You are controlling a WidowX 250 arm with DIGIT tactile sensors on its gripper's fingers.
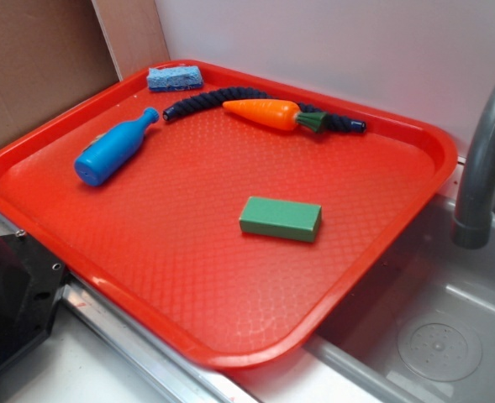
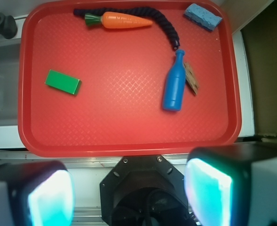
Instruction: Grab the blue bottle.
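Six items on tray, bottle not yet grabbed

Exterior view: red tray (image 1: 54, 243) bridges the sink edge. The blue bottle (image 1: 113, 148) lies on its side near the tray's left rim, neck towards the dark rope (image 1: 198, 98). Carrot (image 1: 264, 112) rests across the rope; blue sponge (image 1: 175, 78) in far corner; green block (image 1: 281, 218) alone mid-tray. Arm not in shot.

Wrist view: gripper (image 2: 129, 190) hangs high over the bench-side rim, jaws wide apart, empty. Bottle (image 2: 174, 84) lies ahead, right of centre, neck just beside the rope end. Bare tray flanks only the left of the fat body, likely best gripped there, clear of the rope
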